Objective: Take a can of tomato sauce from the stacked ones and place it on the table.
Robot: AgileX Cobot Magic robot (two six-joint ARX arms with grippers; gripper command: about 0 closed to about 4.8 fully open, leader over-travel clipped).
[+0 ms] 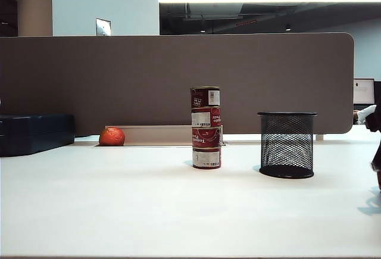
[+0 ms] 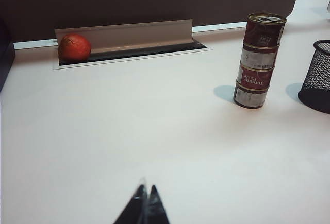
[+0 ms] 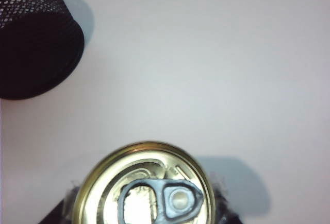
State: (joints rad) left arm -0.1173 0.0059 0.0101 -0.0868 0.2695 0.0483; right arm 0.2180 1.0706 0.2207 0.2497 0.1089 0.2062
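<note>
Gold-topped, the can of tomato sauce (image 3: 144, 183) sits at the near edge of the right wrist view, with its lower part cut off. Dark fingers (image 3: 69, 203) of the right gripper (image 3: 147, 213) hug both its sides, about half open and mostly hidden. I cannot tell if the can touches the table (image 3: 206, 54). The stacked ones (image 1: 206, 128) number four. One black mesh cup (image 1: 287, 146) stands at their 3 o'clock and one orange-red fruit (image 1: 112, 136) at their 9 o'clock. The left gripper (image 2: 146, 203) is pinched tight and holds nothing.
</note>
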